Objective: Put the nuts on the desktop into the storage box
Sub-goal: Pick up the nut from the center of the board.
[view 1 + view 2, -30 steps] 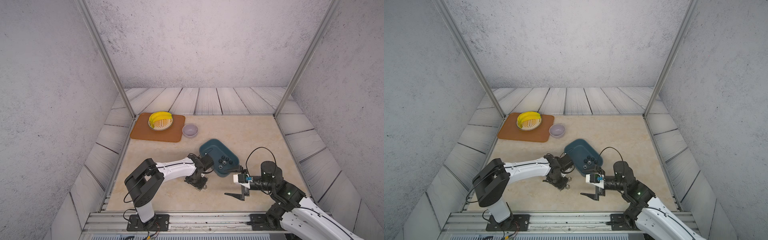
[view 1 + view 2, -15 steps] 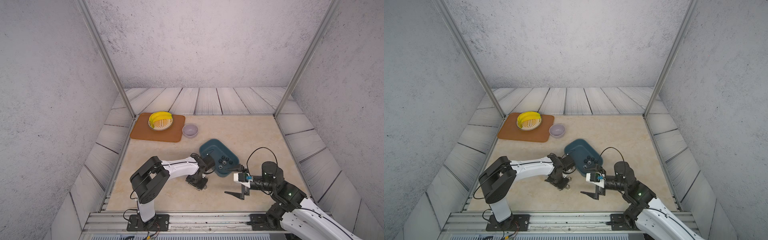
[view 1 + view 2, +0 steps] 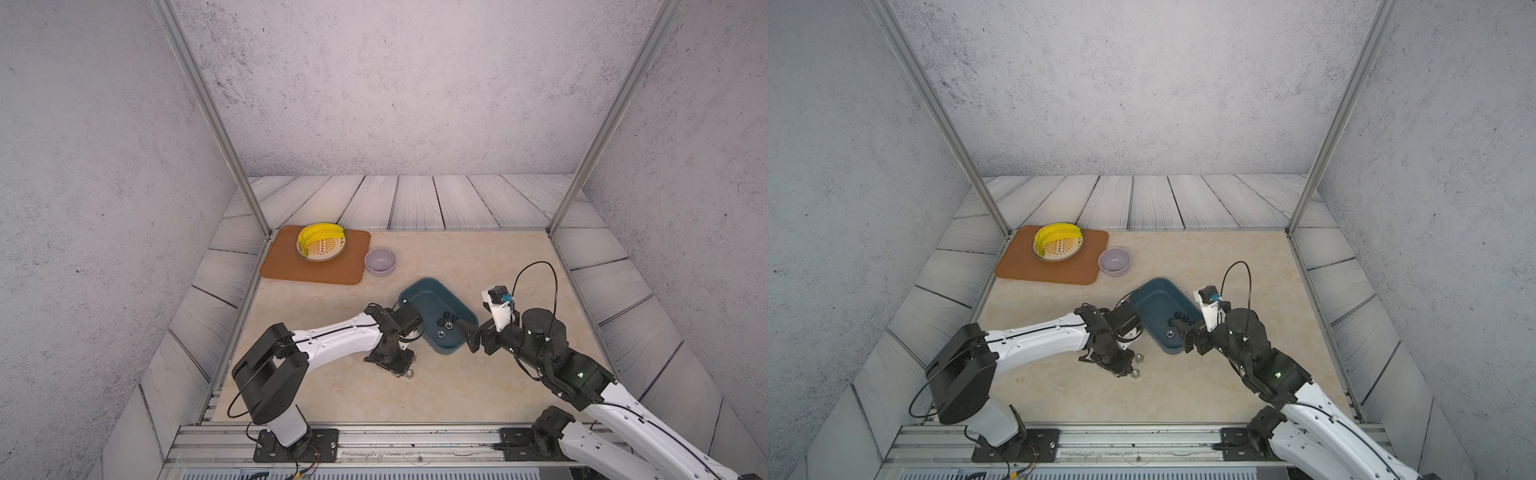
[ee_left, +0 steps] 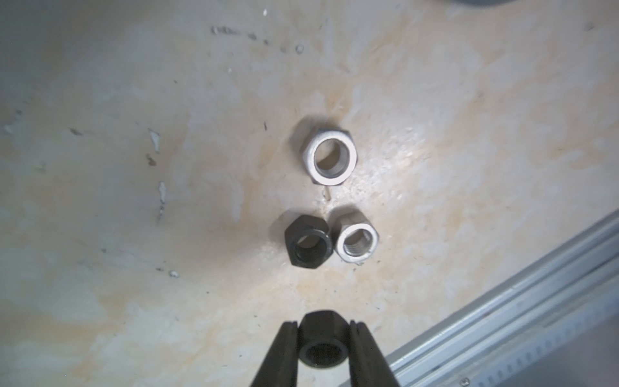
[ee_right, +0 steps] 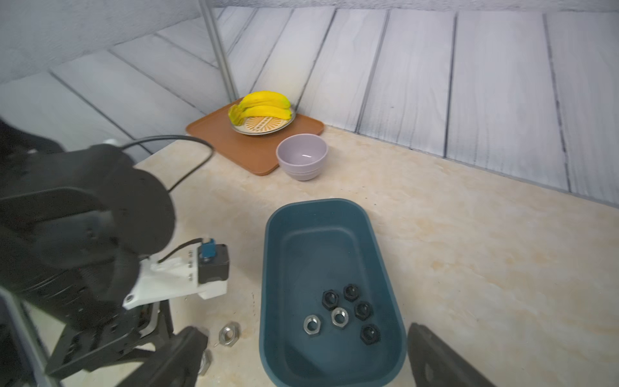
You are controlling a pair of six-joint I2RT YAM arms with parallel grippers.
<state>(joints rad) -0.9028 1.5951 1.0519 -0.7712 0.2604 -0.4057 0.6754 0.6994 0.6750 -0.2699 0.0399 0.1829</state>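
Note:
In the left wrist view my left gripper (image 4: 323,325) is shut on a black nut (image 4: 321,348) low over the desktop (image 4: 134,201). Just beyond lie a black nut (image 4: 308,246) and two silver nuts (image 4: 356,243), (image 4: 330,157). In both top views the left gripper (image 3: 395,365) (image 3: 1121,368) is down beside the near-left corner of the teal storage box (image 3: 428,301) (image 3: 1158,299). The storage box (image 5: 318,251) holds several black and silver nuts (image 5: 340,316). My right gripper (image 5: 304,335) (image 3: 469,336) stands open, astride the box's near end.
At the back left an orange-brown mat (image 3: 316,270) carries a plate of bananas (image 3: 320,241), and a lavender bowl (image 3: 380,261) stands beside it. A metal rail (image 3: 374,432) runs along the desktop's front edge. The left arm (image 3: 332,340) lies low across the front left.
The left jaws have closed on the black nut. The right gripper, still open, has moved back from the front of the desktop to the box's near end.

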